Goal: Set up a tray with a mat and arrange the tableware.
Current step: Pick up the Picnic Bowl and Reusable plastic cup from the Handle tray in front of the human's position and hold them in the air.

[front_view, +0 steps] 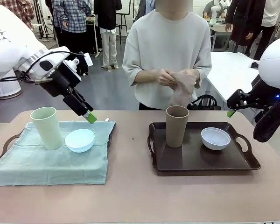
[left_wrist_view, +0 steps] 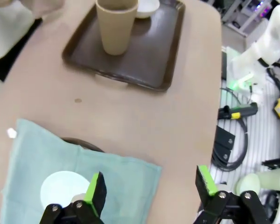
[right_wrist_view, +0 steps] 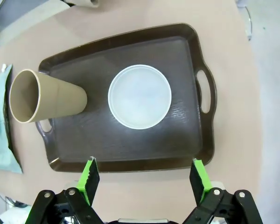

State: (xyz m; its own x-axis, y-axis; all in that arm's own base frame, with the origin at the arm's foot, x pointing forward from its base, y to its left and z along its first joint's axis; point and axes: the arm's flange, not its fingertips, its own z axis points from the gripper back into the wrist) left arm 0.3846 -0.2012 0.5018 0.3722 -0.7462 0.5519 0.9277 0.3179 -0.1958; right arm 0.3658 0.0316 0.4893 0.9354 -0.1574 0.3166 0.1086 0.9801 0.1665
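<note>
Left gripper [left_wrist_view: 150, 179], open and empty, hovers at one to two o'clock of the green mat [front_view: 46, 165] bearing pale green cup [front_view: 46, 127] and light blue bowl [front_view: 80, 140]; right gripper [right_wrist_view: 143, 168], also open, overlooks the bare tray [front_view: 200, 161], its brown cup [front_view: 177, 126] and white bowl [front_view: 215, 138] apparently awaiting a mat.

The front camera looks from the robot's side across the tan table [front_view: 140, 200] at the person [front_view: 167, 51] opposite; the left wrist camera looks obliquely over the pale green cloth mat [left_wrist_view: 126, 182] toward the dark brown handled tray [left_wrist_view: 149, 56]. The right wrist camera faces straight down on that tray, nearer; all three views share it.
</note>
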